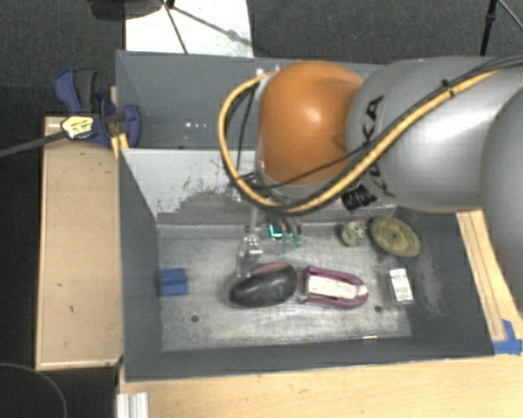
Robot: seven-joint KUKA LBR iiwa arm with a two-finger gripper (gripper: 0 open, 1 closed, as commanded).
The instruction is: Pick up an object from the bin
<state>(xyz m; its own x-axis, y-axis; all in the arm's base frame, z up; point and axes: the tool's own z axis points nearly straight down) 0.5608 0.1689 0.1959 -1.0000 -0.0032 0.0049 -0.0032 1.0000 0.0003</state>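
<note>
The hand (260, 244) is hanging over the bin's (139, 259) middle; open or closed, I cannot tell; a dark oval lump (263, 286) is lying just beside it, toward the near wall, its long axis running left to right.

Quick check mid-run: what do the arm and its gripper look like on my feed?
A thick, rounded silver-grey arm with black KUKA lettering, an orange dome cover at the wrist, yellow and black cables looped around it, and a small metal gripper beneath.
</note>
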